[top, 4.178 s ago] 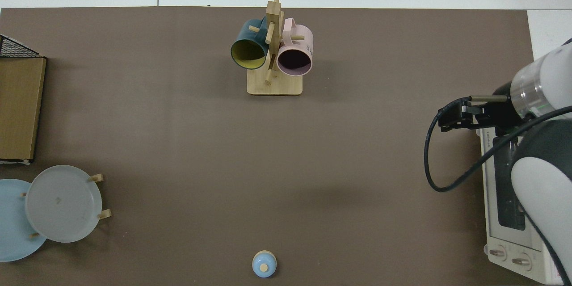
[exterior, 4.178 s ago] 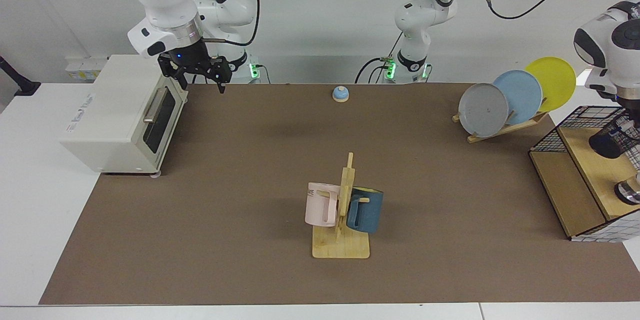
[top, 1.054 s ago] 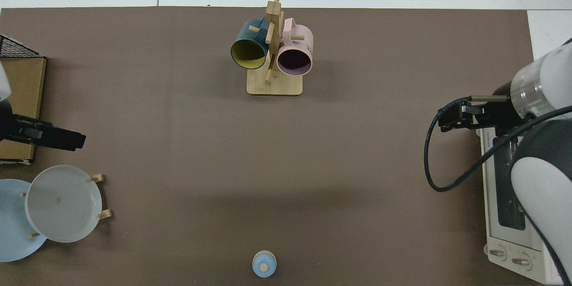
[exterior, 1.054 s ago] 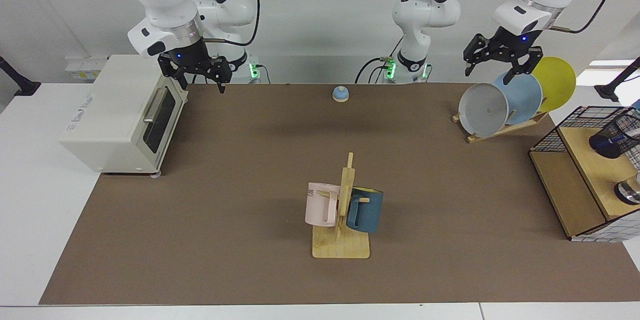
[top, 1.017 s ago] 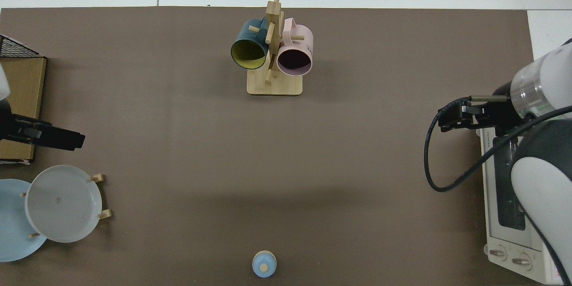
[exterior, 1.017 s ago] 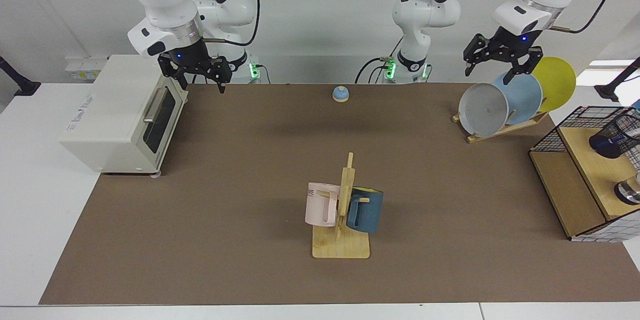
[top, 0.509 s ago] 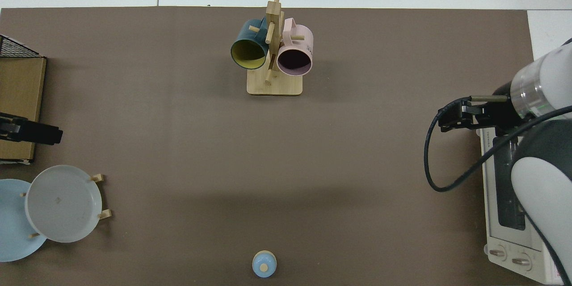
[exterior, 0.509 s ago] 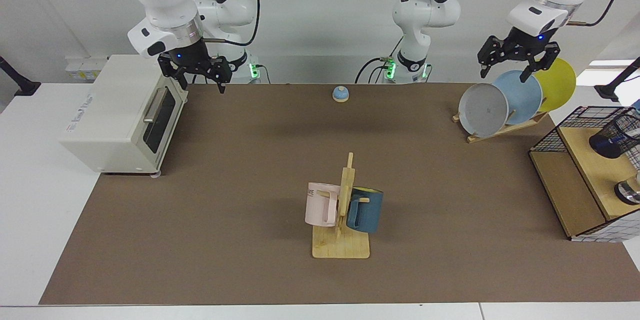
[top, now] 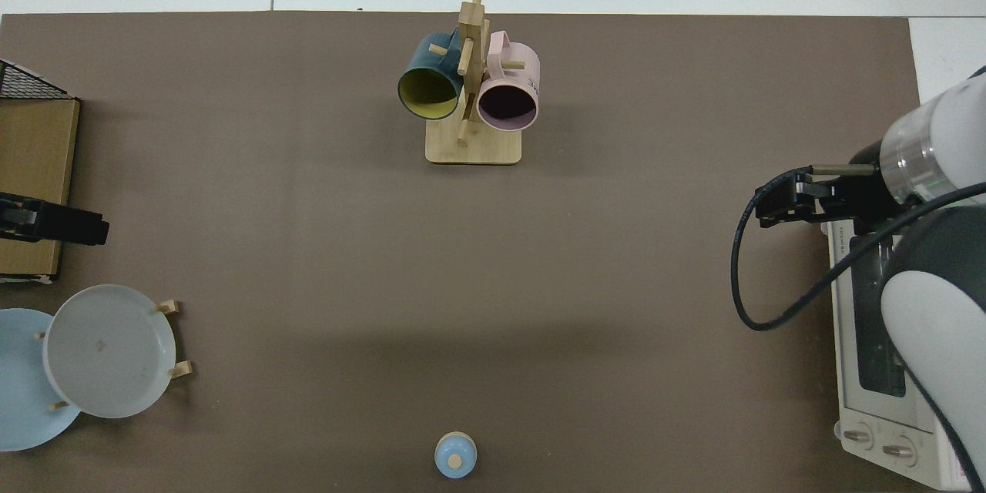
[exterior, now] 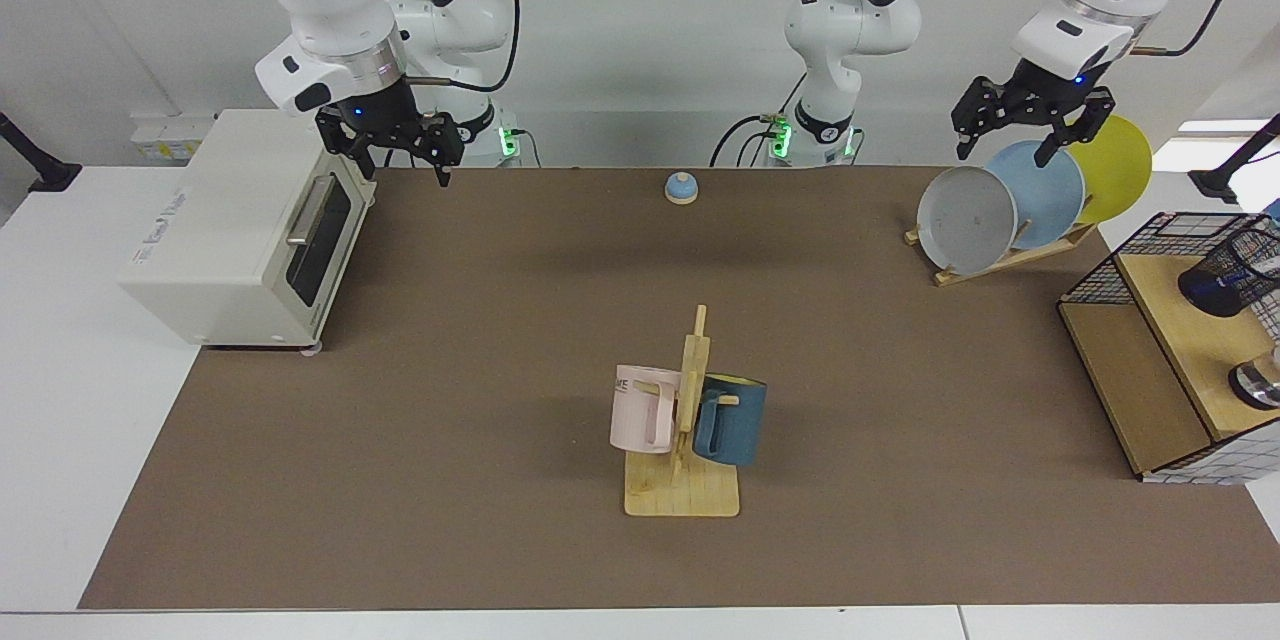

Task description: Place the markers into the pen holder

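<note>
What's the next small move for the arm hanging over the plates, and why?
Probably just park it. The left gripper hangs open and empty above the plates, and what looks like the marker sits inside the pen holder on the basket's shelf, though mesh hides much of it. The right gripper waits open by the toaster oven.

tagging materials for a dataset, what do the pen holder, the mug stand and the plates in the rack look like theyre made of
Pen holder: black wire mesh, probably coated metal; light shows through its wall.
Mug stand: pale wood, possibly bamboo, matte, with visible grain and pegs.
Plates, grey, blue and yellow: smooth, matte solid colours; plastic or glazed ceramic, cannot tell which.
</note>
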Robot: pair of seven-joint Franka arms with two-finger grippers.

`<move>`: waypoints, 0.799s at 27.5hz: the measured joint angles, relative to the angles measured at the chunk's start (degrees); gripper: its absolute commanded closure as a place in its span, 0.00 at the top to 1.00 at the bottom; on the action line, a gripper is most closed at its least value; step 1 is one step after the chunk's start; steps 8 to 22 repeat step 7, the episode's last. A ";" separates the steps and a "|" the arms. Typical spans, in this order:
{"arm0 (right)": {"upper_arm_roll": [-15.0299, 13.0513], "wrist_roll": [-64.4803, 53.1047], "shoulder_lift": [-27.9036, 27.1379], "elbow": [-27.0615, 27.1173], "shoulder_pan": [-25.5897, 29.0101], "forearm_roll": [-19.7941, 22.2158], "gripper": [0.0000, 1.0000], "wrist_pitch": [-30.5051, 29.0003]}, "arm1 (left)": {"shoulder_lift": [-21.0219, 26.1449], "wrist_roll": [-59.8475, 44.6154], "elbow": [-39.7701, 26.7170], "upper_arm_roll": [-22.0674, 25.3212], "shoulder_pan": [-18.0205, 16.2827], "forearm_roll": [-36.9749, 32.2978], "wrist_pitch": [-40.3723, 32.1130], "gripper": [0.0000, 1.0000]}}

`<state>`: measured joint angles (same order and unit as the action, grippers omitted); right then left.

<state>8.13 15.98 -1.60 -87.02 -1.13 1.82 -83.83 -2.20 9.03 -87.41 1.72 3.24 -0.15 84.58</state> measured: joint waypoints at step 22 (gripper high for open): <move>0.00 0.00 0.00 0.00 0.00 0.00 1.00 0.00 | 0.26 -0.02 0.00 -0.07 0.00 0.05 0.00 0.99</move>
